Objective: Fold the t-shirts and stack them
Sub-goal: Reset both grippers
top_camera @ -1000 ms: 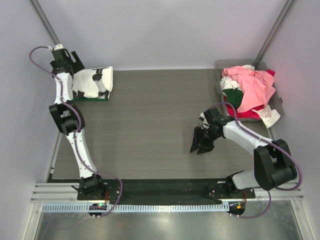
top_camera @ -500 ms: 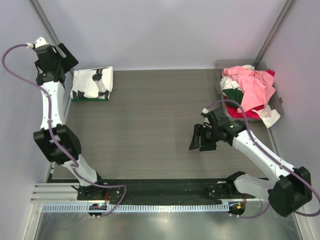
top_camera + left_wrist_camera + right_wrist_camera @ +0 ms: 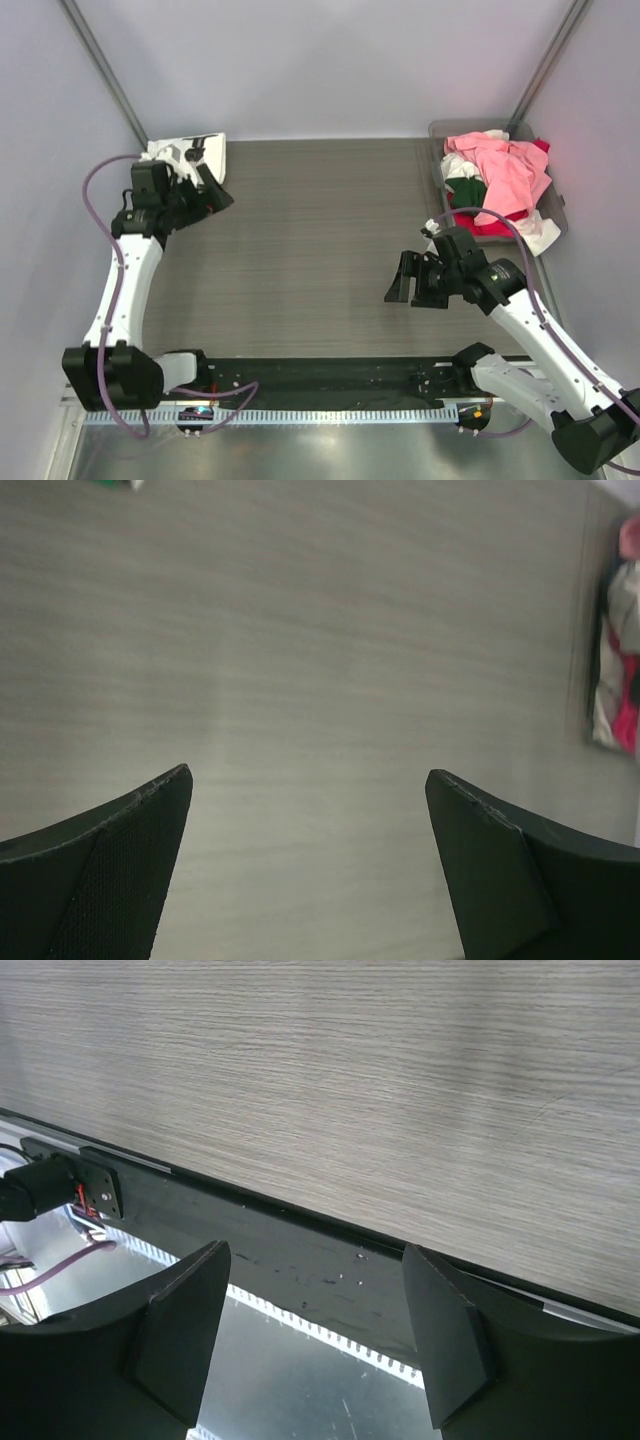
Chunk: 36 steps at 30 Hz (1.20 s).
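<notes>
A folded white t-shirt with black print (image 3: 196,149) lies at the back left of the table, its near edge partly hidden by my left arm. Just in front of it my left gripper (image 3: 212,200) (image 3: 308,775) hovers over bare table, open and holding nothing. A loose pile of t-shirts fills the grey tray (image 3: 436,130) at the back right: pink (image 3: 503,166) on top, with dark green (image 3: 466,190), red (image 3: 492,226) and white (image 3: 541,233) beneath. My right gripper (image 3: 408,292) (image 3: 315,1250) stands open and empty near the table's front edge, left of the tray.
The wood-grain table (image 3: 310,230) ends at a black rail (image 3: 300,1250) along the front, with a metal ledge (image 3: 300,1380) below it. White walls enclose the back and sides. The tray of t-shirts (image 3: 618,670) shows at the right edge of the left wrist view.
My left arm has swung forward and up from the back-left corner to just in front of the folded shirt. My right gripper has opened wider and shifted slightly forward and to the right.
</notes>
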{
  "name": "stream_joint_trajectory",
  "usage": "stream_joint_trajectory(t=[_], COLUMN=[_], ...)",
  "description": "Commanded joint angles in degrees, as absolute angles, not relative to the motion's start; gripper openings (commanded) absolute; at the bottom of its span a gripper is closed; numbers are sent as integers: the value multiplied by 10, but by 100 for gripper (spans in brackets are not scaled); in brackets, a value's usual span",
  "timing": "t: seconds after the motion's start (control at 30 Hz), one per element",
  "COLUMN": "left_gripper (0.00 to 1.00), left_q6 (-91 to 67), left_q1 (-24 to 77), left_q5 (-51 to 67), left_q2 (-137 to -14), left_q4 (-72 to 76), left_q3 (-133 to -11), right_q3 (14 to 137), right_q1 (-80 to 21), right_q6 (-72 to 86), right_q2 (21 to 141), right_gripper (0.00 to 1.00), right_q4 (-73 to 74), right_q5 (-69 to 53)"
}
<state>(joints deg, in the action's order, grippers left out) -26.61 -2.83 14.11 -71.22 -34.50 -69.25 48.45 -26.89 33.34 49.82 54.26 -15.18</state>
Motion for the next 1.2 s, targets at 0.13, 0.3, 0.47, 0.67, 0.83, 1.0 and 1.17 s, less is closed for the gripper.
stream_joint_trajectory(t=[0.13, 0.3, 0.47, 0.67, 0.83, 1.0, 1.17], left_gripper=[100, 100, 100, 100, 100, 100, 100], left_q6=[-246, -276, -296, -287, -291, -294, -298], left_q1=[-16, -12, -11, -10, -10, -5, 11], left_q5=[208, 179, 203, 177, 138, 137, 121], left_q2=[-573, -518, -483, -450, -420, -416, -425], left_q4=[-394, -411, -388, -383, -387, -389, -396], left_q3=[-554, -481, -441, -445, -444, -443, -445], right_q3=[497, 473, 460, 444, 420, 413, 401], right_q1=[-272, -273, -278, -282, -282, -282, -282], right_q6=[359, 374, 391, 412, 441, 470, 525], right_q2=[461, 451, 451, 421, 354, 297, 281], right_gripper=[85, 100, 100, 100, 100, 99, 100], right_q4=[553, 534, 496, 483, 490, 483, 438], right_q5=[-155, -166, -185, -178, -164, -126, -107])
